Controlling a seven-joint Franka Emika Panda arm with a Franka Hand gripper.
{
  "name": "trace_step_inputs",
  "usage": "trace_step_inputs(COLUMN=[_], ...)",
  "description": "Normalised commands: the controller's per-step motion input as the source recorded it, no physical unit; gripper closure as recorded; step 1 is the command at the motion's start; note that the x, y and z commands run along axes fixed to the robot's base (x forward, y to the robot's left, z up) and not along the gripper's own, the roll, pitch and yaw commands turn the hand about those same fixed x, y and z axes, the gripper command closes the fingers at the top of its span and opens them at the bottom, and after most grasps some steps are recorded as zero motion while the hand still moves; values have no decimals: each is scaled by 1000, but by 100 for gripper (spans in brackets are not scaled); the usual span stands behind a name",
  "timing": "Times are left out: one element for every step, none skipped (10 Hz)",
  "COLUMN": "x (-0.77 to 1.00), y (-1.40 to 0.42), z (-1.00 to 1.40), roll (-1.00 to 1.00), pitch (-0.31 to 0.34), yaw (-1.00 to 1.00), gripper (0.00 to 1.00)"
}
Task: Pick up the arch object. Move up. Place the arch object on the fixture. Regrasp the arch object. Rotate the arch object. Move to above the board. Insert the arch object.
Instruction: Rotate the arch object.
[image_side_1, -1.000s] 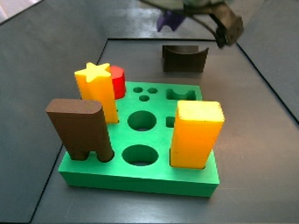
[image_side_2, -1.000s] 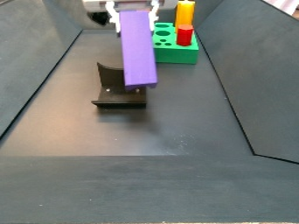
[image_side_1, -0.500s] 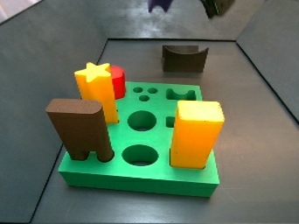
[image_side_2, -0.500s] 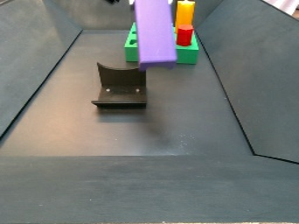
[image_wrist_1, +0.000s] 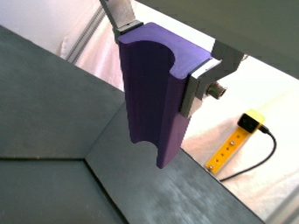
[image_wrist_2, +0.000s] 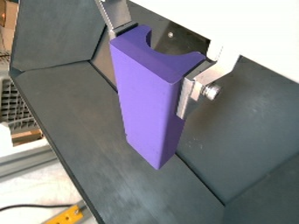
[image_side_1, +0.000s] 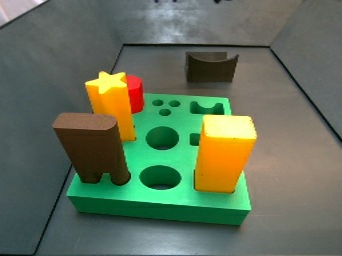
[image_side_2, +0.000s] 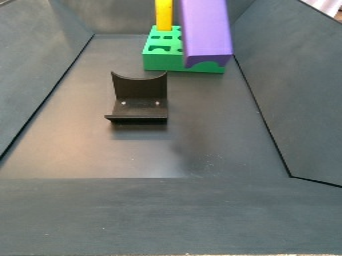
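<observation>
My gripper (image_wrist_1: 163, 54) is shut on the arch object (image_wrist_1: 152, 96), a long purple block with a notch along one side. It shows in both wrist views, also here (image_wrist_2: 149, 101), with the silver fingers (image_wrist_2: 197, 87) pressed on its two sides. In a side view the arch object (image_side_2: 206, 28) hangs high in the air, in front of the green board (image_side_2: 171, 52); the gripper itself is out of that frame. The board (image_side_1: 167, 160) also shows with its holes. The dark scooped fixture (image_side_2: 138, 98) stands bare on the floor, also seen behind the board (image_side_1: 210, 66).
On the board stand a dark brown tall block (image_side_1: 90, 148), an orange-yellow square block (image_side_1: 225, 152), a yellow star peg (image_side_1: 110, 100) and a red peg (image_side_1: 135, 95). Dark sloping walls (image_side_2: 287, 90) close in the floor.
The arch object has gone up and toward the board, away from the fixture. The gripper has left the top of both side views.
</observation>
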Motion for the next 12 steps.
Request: trace_step_inputs(x=[-668, -501, -417, -252, 0, 57, -21, -64, -39, -13, -9, -22], y=[45, 36, 35, 32, 0, 35, 57, 36, 26, 26, 23, 13], z=[76, 55, 50, 49, 0, 11, 49, 56, 33, 18, 17, 31], roll=[-152, -153, -156, -157, -984, -984, -979, -964, -948, -940, -935, -931], pitch=[-17, -18, -21, -23, -88, -64, -25, 22, 92, 147, 184, 254], yaw=[-76, -67, -63, -55, -1000, -1000, -1000, -1000, -1000, -1000, -1000, -1000], gripper=[100, 100, 100, 100, 100, 100, 100, 100, 100, 100, 100, 100])
